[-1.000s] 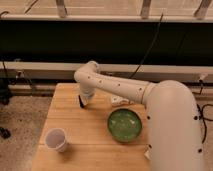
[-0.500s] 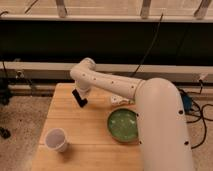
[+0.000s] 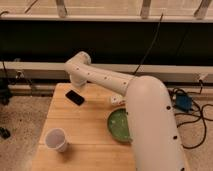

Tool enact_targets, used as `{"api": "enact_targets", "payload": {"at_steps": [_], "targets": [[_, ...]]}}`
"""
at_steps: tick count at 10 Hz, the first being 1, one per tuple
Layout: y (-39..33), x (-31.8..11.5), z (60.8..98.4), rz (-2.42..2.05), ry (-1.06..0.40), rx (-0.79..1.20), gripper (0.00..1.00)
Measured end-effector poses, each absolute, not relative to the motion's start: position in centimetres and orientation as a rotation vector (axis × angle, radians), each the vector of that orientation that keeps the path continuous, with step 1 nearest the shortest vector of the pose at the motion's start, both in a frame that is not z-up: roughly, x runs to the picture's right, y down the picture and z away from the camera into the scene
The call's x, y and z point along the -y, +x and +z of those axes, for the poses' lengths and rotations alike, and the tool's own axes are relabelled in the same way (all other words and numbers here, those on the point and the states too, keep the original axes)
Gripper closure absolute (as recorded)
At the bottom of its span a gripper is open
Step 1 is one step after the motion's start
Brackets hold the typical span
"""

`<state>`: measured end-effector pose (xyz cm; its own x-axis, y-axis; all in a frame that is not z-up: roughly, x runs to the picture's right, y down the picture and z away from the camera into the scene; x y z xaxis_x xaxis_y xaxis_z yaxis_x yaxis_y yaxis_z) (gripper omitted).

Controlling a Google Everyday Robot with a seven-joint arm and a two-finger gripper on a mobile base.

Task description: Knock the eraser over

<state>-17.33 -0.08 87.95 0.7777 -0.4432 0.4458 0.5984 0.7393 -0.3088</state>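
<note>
The eraser (image 3: 75, 97) is a small flat black block lying on the wooden table (image 3: 85, 130) near its back left corner. My white arm reaches from the lower right up to the back left. My gripper (image 3: 77, 84) hangs at its end, just above and behind the eraser, mostly hidden by the wrist.
A white cup (image 3: 56, 140) stands at the front left of the table. A green plate (image 3: 119, 124) lies at the right, partly under my arm. A pale block (image 3: 116, 100) peeks out behind the arm. Cables lie on the floor at right (image 3: 192, 107).
My arm has swung left and drawn back towards the table's rear edge. The dark shape under the wrist now shows as the eraser lying flat, apart from the gripper.
</note>
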Motion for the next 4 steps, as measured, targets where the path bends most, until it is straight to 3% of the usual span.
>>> {"api": "enact_targets", "payload": {"at_steps": [2, 4], "targets": [[-17.5, -0.6, 87.4, -0.585, -0.521, 0.377, 1.00], [-16.0, -0.8, 87.9, -0.583, -0.482, 0.350, 1.00]]}}
